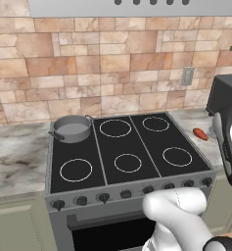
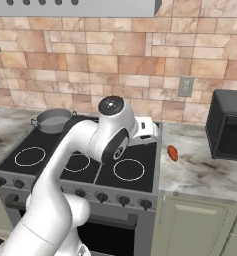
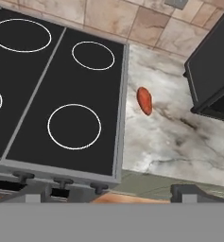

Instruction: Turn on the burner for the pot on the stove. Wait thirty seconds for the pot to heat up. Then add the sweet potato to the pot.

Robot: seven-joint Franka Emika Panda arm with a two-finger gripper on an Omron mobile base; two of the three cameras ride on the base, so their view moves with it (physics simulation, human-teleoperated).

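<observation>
The grey pot (image 1: 71,128) (image 2: 53,120) sits on the back-left burner ring of the stove (image 1: 137,147) (image 2: 85,160); it looks empty. A row of black knobs (image 1: 104,197) (image 3: 61,181) runs along the stove's front. The sweet potato (image 1: 200,133) (image 2: 173,153) (image 3: 144,100) lies on the marble counter just right of the stove. My gripper (image 3: 108,196) hovers above the stove's front right corner, looking down; its fingertips (image 3: 185,192) stand far apart, open, with nothing between them. In the right base view my own arm hides the gripper.
A black microwave (image 2: 230,130) (image 3: 212,71) stands on the counter to the right, close beyond the sweet potato. Marble counter (image 1: 14,157) also extends left of the stove. A range hood (image 1: 137,7) hangs above, and a wall outlet (image 2: 186,86) sits on the tile backsplash.
</observation>
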